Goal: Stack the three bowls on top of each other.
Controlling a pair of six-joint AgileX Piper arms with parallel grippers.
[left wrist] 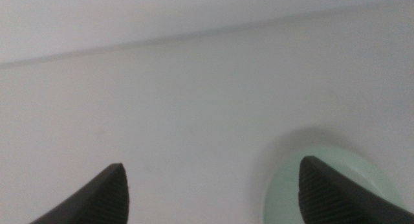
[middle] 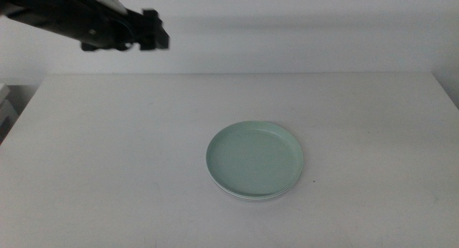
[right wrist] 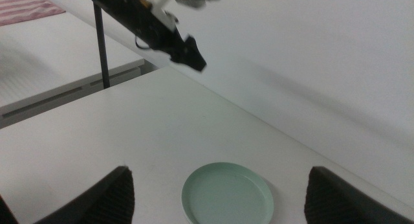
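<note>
A mint green bowl [middle: 254, 160] rests on the white table [middle: 107, 148], right of centre. A thin pale rim [middle: 242, 196] of another dish peeks out under its front edge; I cannot tell how many bowls lie beneath. My left gripper [middle: 159, 39] hangs high over the table's far left part, well away from the stack, open and holding nothing. Its wrist view catches the green bowl [left wrist: 336, 191] behind one jaw. My right gripper [right wrist: 220, 171] is outside the middle view; it stands open and empty, looking down on the green bowl [right wrist: 228, 193] from a distance.
A pale wall rises behind the table's far edge [middle: 237, 73]. In the right wrist view a dark upright pole [right wrist: 100, 46] and a red striped cloth [right wrist: 29, 9] lie beyond the table. A pale object [middle: 6, 105] stands off the table's left side.
</note>
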